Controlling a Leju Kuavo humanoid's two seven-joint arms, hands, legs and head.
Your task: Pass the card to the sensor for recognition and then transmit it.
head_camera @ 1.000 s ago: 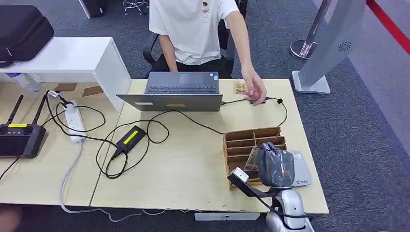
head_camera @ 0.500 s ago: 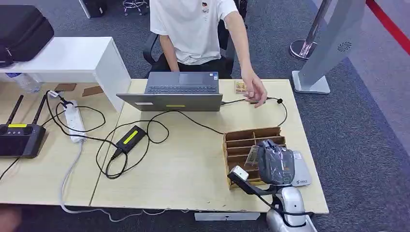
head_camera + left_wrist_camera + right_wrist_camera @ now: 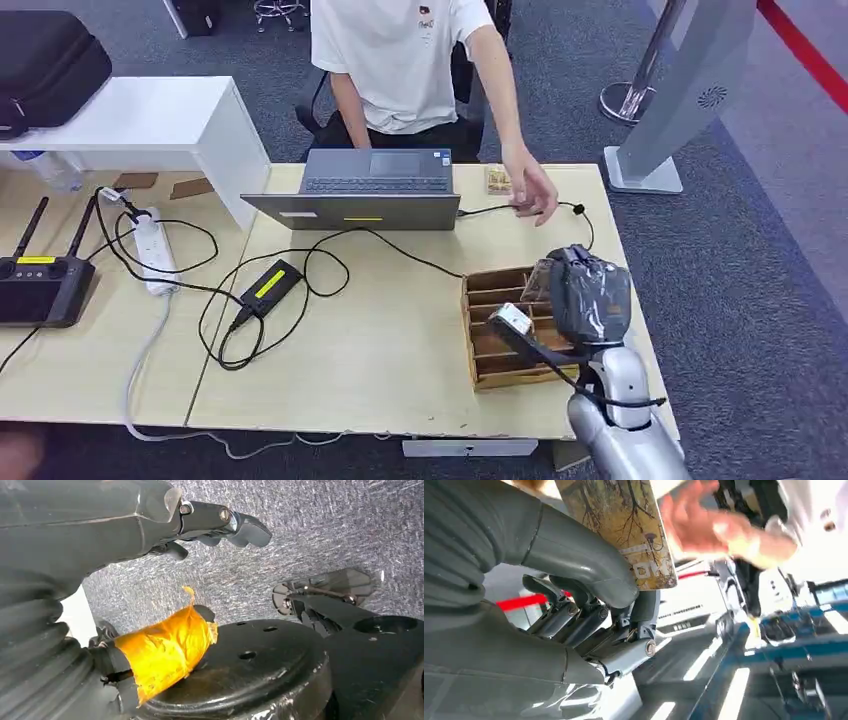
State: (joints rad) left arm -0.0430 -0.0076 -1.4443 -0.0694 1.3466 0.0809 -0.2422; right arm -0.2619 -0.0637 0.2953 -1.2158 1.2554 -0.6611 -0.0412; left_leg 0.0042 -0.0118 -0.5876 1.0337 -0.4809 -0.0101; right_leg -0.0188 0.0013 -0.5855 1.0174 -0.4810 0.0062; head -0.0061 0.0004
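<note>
My right hand (image 3: 590,292) hovers over the far right corner of the wooden slotted organizer (image 3: 497,345). It pinches a card (image 3: 541,279) with a yellow-brown tree picture. In the right wrist view the card (image 3: 624,530) is clamped between the thick thumb and the dark fingers (image 3: 574,615). A small dark sensor (image 3: 524,210) on a black cable lies beyond the organizer, partly covered by a person's hand (image 3: 531,190). My left hand (image 3: 150,525) hangs over the carpet, fingers apart and holding nothing.
A grey laptop (image 3: 372,188) stands at the table's far edge, with a seated person in a white shirt (image 3: 400,60) behind it. A small card stack (image 3: 496,180) lies next to the laptop. A power brick (image 3: 270,285) and looping cables cover mid-table.
My right hand has risen from the near side of the organizer and moved toward its far right corner, carrying the card. The person's hand has shifted slightly over the sensor.
</note>
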